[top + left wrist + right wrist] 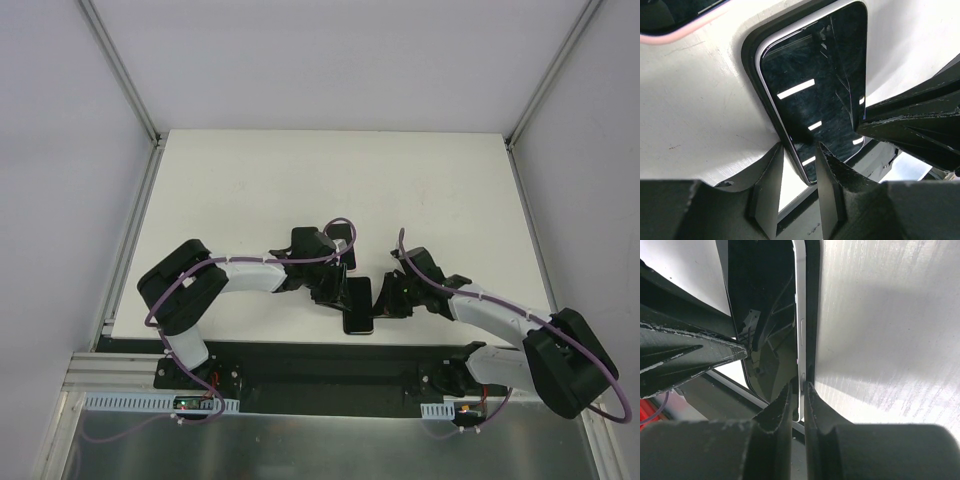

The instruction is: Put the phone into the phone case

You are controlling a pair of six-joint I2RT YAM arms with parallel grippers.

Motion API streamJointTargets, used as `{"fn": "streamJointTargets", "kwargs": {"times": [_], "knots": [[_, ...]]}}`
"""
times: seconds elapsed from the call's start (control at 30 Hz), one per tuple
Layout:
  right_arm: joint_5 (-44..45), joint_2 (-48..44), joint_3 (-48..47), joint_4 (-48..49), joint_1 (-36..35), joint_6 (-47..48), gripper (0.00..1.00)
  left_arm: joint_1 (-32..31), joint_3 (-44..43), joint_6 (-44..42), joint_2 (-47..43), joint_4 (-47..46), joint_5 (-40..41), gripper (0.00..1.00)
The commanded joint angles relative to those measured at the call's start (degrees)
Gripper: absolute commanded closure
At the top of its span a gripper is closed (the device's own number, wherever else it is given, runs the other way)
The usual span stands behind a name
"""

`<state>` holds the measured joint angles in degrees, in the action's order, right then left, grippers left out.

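The right gripper (799, 386) is all but closed, its two fingers pinching the thin silver side of the phone (801, 330) near the bottom centre of the right wrist view; the black rim of the phone case (813, 310) runs just to the right of that silver edge, touching it; beyond the rim, the pale table (880, 340) fills the right half of the frame.

The left gripper (799, 147) stands partly open at the bottom of the left wrist view, one fingertip against the outer rim of the phone case (751, 50) and the other on the glass, so the phone's long edge lies in the gap between them; whether they actually clamp it I cannot tell; the phone (815, 90) lies face up, dark screen reflecting ceiling lights, with the case rim showing along its left side and upper left corner; a finger of the right gripper meets its right edge at mid-right of the frame; a pink-rimmed object (680, 35) sits in the upper left corner, apart from the phone.

In the top view the phone (358, 305) lies just below centre, near the lower edge of the white table (300, 180), between the two grippers.
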<state>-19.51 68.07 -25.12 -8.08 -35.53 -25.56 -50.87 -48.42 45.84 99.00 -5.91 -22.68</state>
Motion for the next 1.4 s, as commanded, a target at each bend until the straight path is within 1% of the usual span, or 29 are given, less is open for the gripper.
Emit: {"fn": "streamJointTargets", "kwargs": {"times": [0.0,0.07,0.17,0.2,0.27,0.3,0.4,0.53,0.67,0.73,0.83,0.97,1.07,1.3,1.37], "knots": [[-1.6,3.7,2.6,7.2,-1.6,-2.8,0.95,-0.5,1.1,1.6,1.4,-4.7,-1.8,0.71],[-1.4,4.2,2.6,7.5,-1.9,-3.2,0.95,-0.6,1.7,1.9,1.3,-5.1,-2.1,0.74],[-0.3,4.0,2.1,6.3,-2.1,-3.3,0.88,-0.5,2.8,2.4,0.8,-5.3,-1.7,0.77],[0.1,3.3,1.9,5.2,-2.2,-3.2,0.83,-0.5,3.4,2.5,0.7,-5.4,-1.6,0.78],[1.3,2.2,1.2,3.6,-2.2,-2.8,0.78,-0.6,4.1,2.7,0.4,-5.3,-0.9,0.79],[1.7,0.2,1.0,1.9,-2.2,-2.6,0.73,-0.6,4.8,2.7,0.3,-5.3,-0.7,0.8],[3.4,-2.8,-0.4,-1.7,-2.2,-1.8,0.64,-0.6,5.4,2.8,0.3,-5.3,-0.4,0.81],[5.7,-8.2,-2.6,-6.8,-2.0,0.5,0.62,-0.5,5.5,2.8,0.4,-5.3,-0.3,0.81],[7.8,-10.2,-3.7,-10.4,-1.9,1.9,0.6,-0.5,5.3,2.8,0.3,-5.3,-0.3,0.82],[8.2,-10.4,-3.5,-10.7,-1.9,2.2,0.55,-0.6,5.3,2.8,0.3,-5.3,-0.4,0.83],[8.3,-9.5,-3.1,-9.6,-1.9,2.7,0.49,-0.6,5.3,3.0,0.2,-5.3,-0.4,0.83],[6.3,-7.7,-2.0,-5.0,-1.7,3.5,0.38,-0.6,5.5,3.5,0.1,-6.0,-1.0,0.83],[5.3,-6.0,-1.5,-1.9,-1.7,3.7,0.33,-0.5,6.1,4.1,-0.5,-6.7,-1.1,0.84],[3.7,-1.5,-0.7,2.4,-1.7,3.7,0.31,-0.6,6.4,4.7,-0.4,-7.6,-1.7,0.84],[1.2,-0.2,-0.3,5.2,-1.6,3.3,0.3,-0.6,6.4,4.8,-0.3,-7.6,-1.6,0.85]]}}
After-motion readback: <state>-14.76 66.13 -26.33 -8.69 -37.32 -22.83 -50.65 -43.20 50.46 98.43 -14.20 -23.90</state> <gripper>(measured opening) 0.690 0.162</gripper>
